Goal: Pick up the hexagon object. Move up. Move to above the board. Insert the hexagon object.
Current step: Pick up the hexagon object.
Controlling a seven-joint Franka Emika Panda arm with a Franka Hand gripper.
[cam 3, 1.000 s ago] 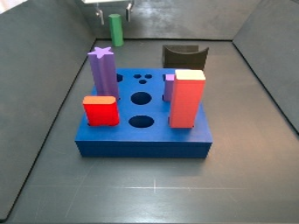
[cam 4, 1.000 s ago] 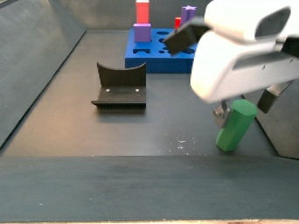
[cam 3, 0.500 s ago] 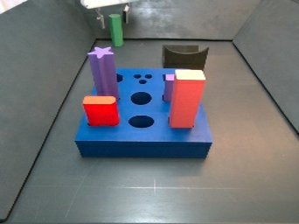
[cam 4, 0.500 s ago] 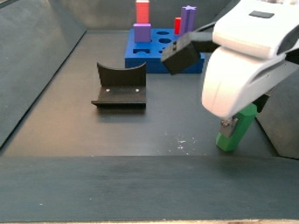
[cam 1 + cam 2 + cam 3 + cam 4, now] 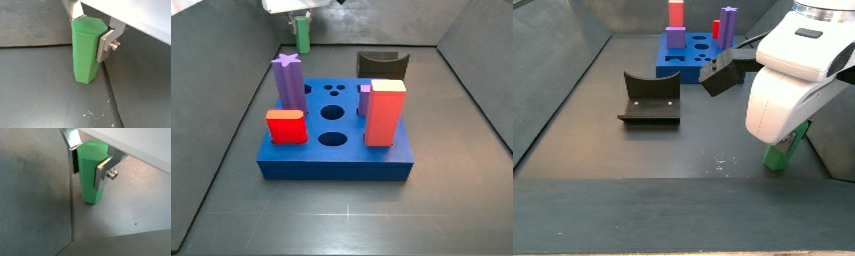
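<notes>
The hexagon object (image 5: 87,50) is a slim green post standing upright on the dark floor near the back wall, seen in both wrist views (image 5: 90,175) and in both side views (image 5: 302,40) (image 5: 786,152). My gripper (image 5: 90,32) is down over its upper part, with one silver finger on each of two opposite sides, pressed against it (image 5: 88,170). In a side view the gripper body (image 5: 800,80) hides most of the post. The blue board (image 5: 338,165) lies apart from it at mid-floor (image 5: 694,66), with several open holes.
In the board stand a purple star-topped post (image 5: 289,80), a tall red block (image 5: 385,112), a short red block (image 5: 285,126) and a small purple block (image 5: 366,95). A small dark curved block (image 5: 382,65) sits behind the board (image 5: 649,98). Grey walls enclose the floor.
The gripper has come down over the green post and covers more of it in the side views. The post and the board stand where they were.
</notes>
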